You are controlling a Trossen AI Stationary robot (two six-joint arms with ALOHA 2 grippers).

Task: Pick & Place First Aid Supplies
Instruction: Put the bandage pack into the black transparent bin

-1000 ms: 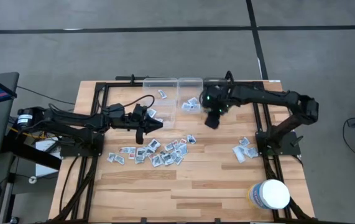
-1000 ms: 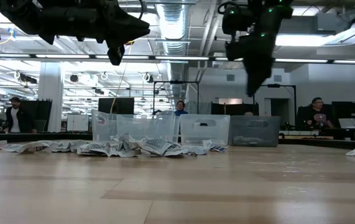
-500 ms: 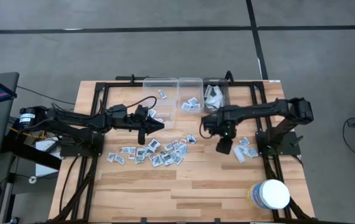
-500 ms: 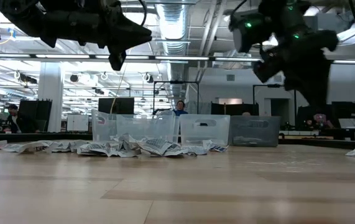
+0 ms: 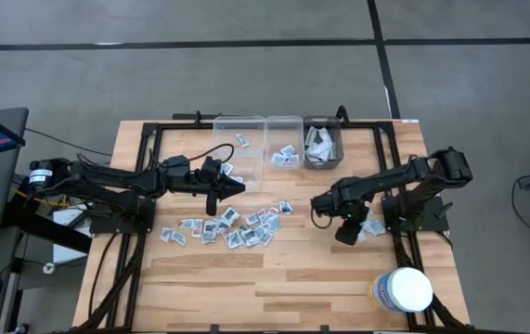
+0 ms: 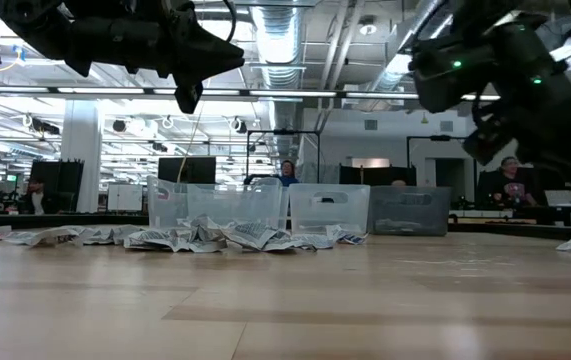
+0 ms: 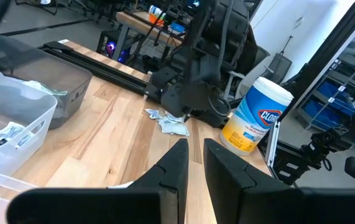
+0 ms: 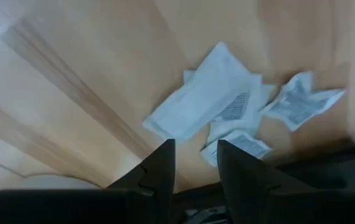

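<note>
Packets (image 5: 365,223) beside frame | right tool (image 5: 345,232) above, empty | left tool (image 5: 232,187) raised

Two matte black jointed arms, seemingly cabled, the right arm (image 6: 485,70) showing green lights.

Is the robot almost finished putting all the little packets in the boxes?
Not yet. Some packets already lie in the clear bins and the grey bin. Right now the right tool is empty, jaws apart, hanging over a small pile of wrappers by its base. The left tool waits near the bins. A big scatter of packets still sits mid-table.
</note>
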